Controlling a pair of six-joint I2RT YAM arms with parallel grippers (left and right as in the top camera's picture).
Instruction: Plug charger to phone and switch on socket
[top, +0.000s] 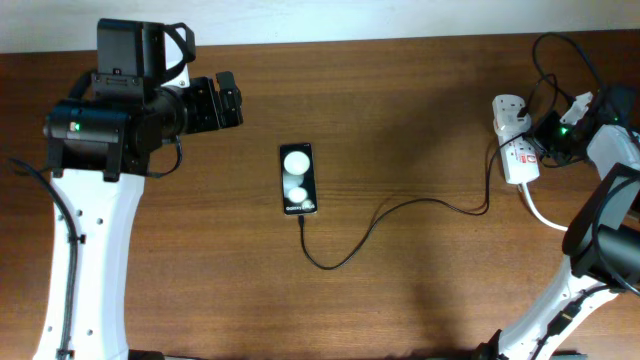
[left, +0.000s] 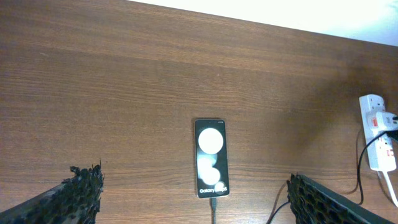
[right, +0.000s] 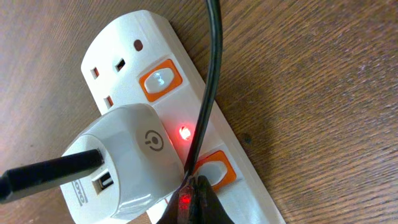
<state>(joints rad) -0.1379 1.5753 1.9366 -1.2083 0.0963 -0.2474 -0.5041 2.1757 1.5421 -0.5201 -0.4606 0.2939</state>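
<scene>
The phone (top: 298, 178) lies face up mid-table, two white round shapes on its screen. The charger's thin black cable (top: 400, 207) joins the phone's bottom edge and curves right to the socket (top: 518, 150). In the left wrist view the connector (left: 213, 205) sits in the phone (left: 211, 157). My left gripper (top: 226, 100) hovers open, up and left of the phone. My right gripper (right: 193, 194) is shut, its tips against the lower orange-framed switch (right: 214, 169) of the socket (right: 249, 186). A red light (right: 185, 132) glows beside the white adapter (right: 124, 155).
A second switch (right: 159, 79) sits further up the strip by a free outlet. A thin black cable (right: 210, 74) crosses the strip down to my fingertips. The thick white cord (top: 545, 215) trails from the socket toward the right arm's base. Black cables (top: 560, 50) loop at the back right.
</scene>
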